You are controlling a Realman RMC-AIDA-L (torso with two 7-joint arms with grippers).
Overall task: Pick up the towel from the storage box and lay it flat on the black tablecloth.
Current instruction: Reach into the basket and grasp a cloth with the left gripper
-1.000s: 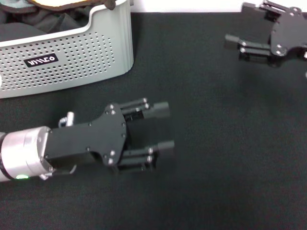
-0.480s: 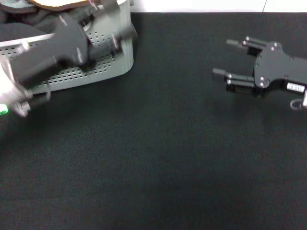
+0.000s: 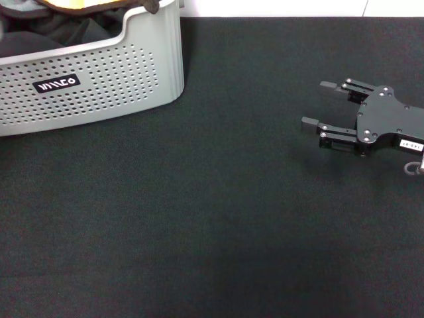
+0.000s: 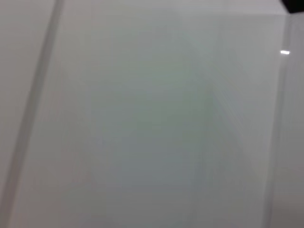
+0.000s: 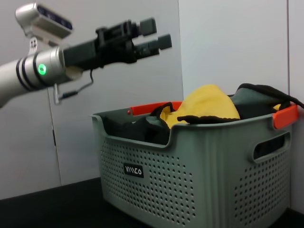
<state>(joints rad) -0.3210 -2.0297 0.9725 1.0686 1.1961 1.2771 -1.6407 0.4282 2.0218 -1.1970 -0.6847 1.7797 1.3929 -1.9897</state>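
The light grey storage box (image 3: 99, 73) stands at the far left of the black tablecloth (image 3: 199, 225). The orange-yellow towel (image 5: 209, 104) lies bunched in the box, heaped above its rim; only a sliver of towel (image 3: 66, 5) shows in the head view. My left gripper (image 5: 156, 33) is out of the head view. The right wrist view shows it high in the air above the box, open and empty. My right gripper (image 3: 315, 103) hovers low over the tablecloth at the right, open, empty, fingers pointing toward the box.
A dark grey-black cloth (image 5: 142, 126) also lies in the box beside the towel. The box (image 5: 190, 161) has orange handles (image 5: 285, 116) on its rim. A pale wall stands behind it and fills the left wrist view.
My left arm swung up and left from low over the tablecloth, past the box front, and out of the head view. My right gripper came down from the far right corner toward the near side.
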